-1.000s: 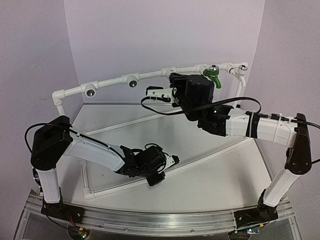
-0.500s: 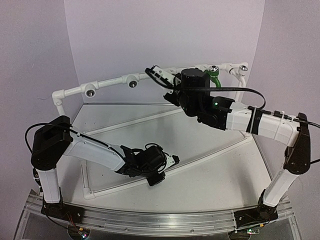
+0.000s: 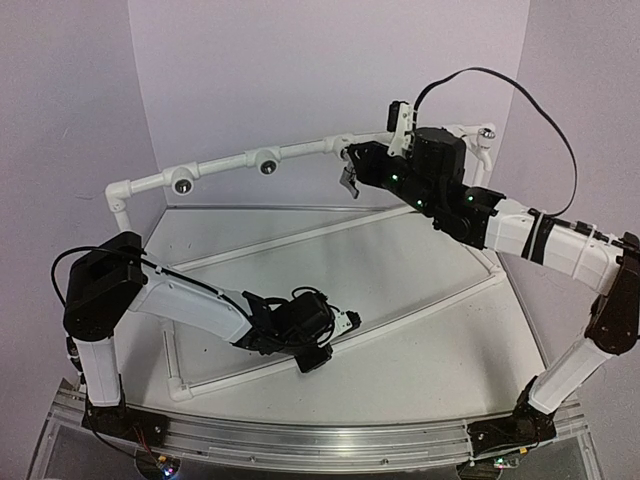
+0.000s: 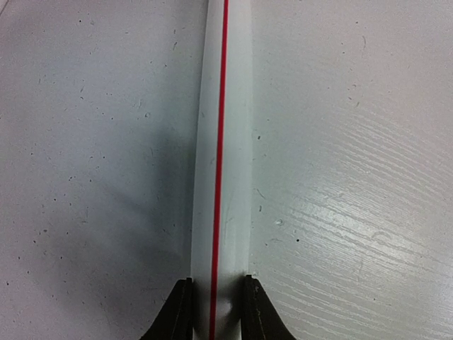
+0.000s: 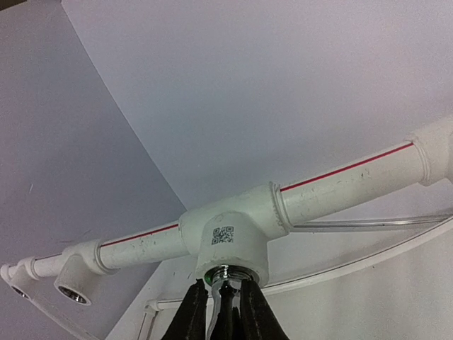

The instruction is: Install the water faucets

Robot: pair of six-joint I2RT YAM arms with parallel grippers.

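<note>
Table (image 3: 430, 340) fills the lower half of my overhead view, with the white pipe frame (image 3: 220, 165) arcing across the upper middle. The right arm (image 3: 530, 235) reaches up from the lower right to the frame's upper-right stretch. The left arm (image 3: 190, 300) lies low at the lower left.

In the right wrist view a tee fitting (image 5: 226, 237) sits at centre, its chrome-rimmed socket facing the camera. The right pincer (image 5: 223, 283) is closed on a silver faucet (image 5: 220, 303). I see only a dark, shiny stem between the fingers. The faucet lies straight ahead of the pincer, at the mouth of that socket. Its long axis seems to run up the frame into the tee, in line with the fingers, so I judge the next move to be a push or twist along that line. The right arm is the nearer by far. The left pincer (image 4: 216, 297) is clamped on the red-striped lower pipe (image 4: 219, 142).

Half a second ago the right fingers pointed to the upper left, clear of the tee, and the green faucet showed from overhead. Now the wrist has swung up and hides it there. The left arm has not moved.
</note>
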